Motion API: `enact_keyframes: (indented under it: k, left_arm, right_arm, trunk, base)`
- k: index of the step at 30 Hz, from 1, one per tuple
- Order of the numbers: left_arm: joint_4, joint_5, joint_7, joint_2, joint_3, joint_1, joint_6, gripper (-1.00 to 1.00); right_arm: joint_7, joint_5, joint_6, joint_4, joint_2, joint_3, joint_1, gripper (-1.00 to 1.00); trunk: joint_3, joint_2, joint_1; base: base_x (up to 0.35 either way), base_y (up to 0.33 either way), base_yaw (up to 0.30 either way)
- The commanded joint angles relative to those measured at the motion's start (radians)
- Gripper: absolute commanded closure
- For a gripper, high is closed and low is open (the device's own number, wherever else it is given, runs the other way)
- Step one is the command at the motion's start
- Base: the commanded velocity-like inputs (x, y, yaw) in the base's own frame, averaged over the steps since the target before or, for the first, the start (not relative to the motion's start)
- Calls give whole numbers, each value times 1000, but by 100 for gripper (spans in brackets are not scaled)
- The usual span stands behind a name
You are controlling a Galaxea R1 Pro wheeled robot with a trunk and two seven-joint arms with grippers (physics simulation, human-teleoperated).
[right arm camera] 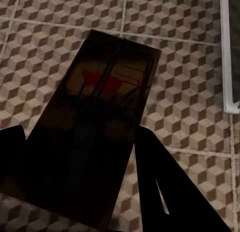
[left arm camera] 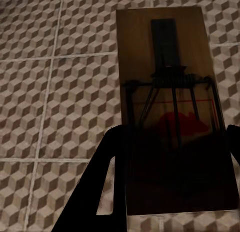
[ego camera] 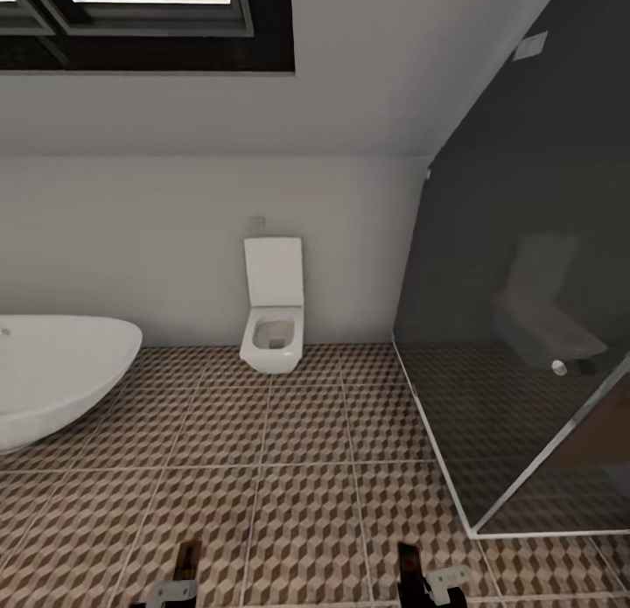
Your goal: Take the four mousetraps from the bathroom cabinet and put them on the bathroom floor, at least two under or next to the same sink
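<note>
Between the fingers of your left gripper (left arm camera: 167, 167) sits one mousetrap (left arm camera: 172, 111), a tan board with a dark spring bar and red mark, held above the bathroom floor (left arm camera: 60, 91). The jaws are closed down on the board's sides, a dark finger (left arm camera: 102, 187) against one long edge and the other against the opposite edge. The board's far end sticks out past the fingertips, over the cube-pattern tiles and not touching them as far as you can see.

Your right gripper (right arm camera: 85, 172) has a second mousetrap (right arm camera: 92, 127) the same way: jaws clamped on the board, one finger (right arm camera: 170, 192) on one side, the other finger at the opposite edge. The red mark sits toward the board's far end. A white strip (right arm camera: 229, 51) of the shower frame lies on the tiles near it, apart from the board.

From the head view you face the back wall: a white toilet (ego camera: 274, 306) against the wall, lid up, a white bathtub (ego camera: 57, 372) at the floor's left edge, and a dark glass shower screen (ego camera: 525, 310) on the right. Both gripper tips show at the bottom edge, left (ego camera: 179, 577) and right (ego camera: 424, 582), over the patterned tiles.
</note>
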Motion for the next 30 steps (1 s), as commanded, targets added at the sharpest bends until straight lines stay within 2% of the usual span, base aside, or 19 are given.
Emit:
enact_keyframes:
  k: [1, 10, 18, 30]
  left_arm:
    - [1, -8, 11, 0, -6, -1, -2, 100]
    - [1, -8, 11, 0, -6, -1, -2, 100]
    - [1, -8, 11, 0, -6, -1, -2, 100]
    - [1, -8, 11, 0, -6, -1, -2, 100]
  right_arm:
    - [-6, -2, -3, 0, -1, 5, -1, 100]
    - [-5, -2, -7, 0, -2, 5, -1, 100]
    - [-4, -1, -87, 24, -4, 7, -1, 100]
    - [-4, -1, -96, 33, -3, 7, -1, 100]
  trunk:
    - [-2, -2, 1]
    - [-2, -2, 1]
    - [-2, -2, 1]
    - [-2, -2, 1]
  base:
    - [172, 118, 3]
    - [177, 109, 1]
    - [191, 104, 0]
    - [193, 139, 0]
